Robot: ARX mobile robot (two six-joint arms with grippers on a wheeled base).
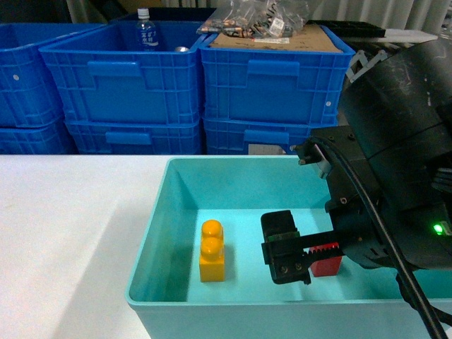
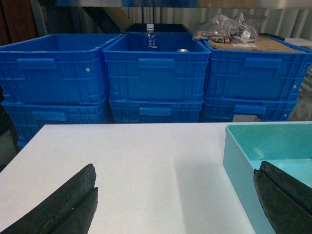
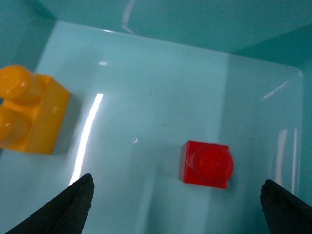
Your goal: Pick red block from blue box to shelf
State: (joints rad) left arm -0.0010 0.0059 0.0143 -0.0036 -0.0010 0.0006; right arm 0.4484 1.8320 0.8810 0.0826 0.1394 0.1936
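Observation:
The red block (image 3: 206, 164) lies stud-up on the floor of the blue box (image 1: 152, 233), right of middle. In the head view the red block (image 1: 328, 266) is half hidden behind my right gripper (image 1: 311, 258). That right gripper (image 3: 178, 207) hangs open inside the box just above the floor. The block lies between its two black fingertips (image 3: 75, 202) and a little ahead of them, touching neither. My left gripper (image 2: 175, 195) is open and empty over the white table, just left of the blue box (image 2: 243, 151). It does not show in the head view. The shelf is out of view.
An orange-yellow two-stud brick (image 1: 212, 251) stands in the box's left half (image 3: 29, 109). Dark blue ribbed crates (image 1: 127, 85) are stacked behind the white table (image 1: 63, 233). One holds a bottle (image 1: 146, 32); another carries cardboard and bagged parts (image 1: 261, 21).

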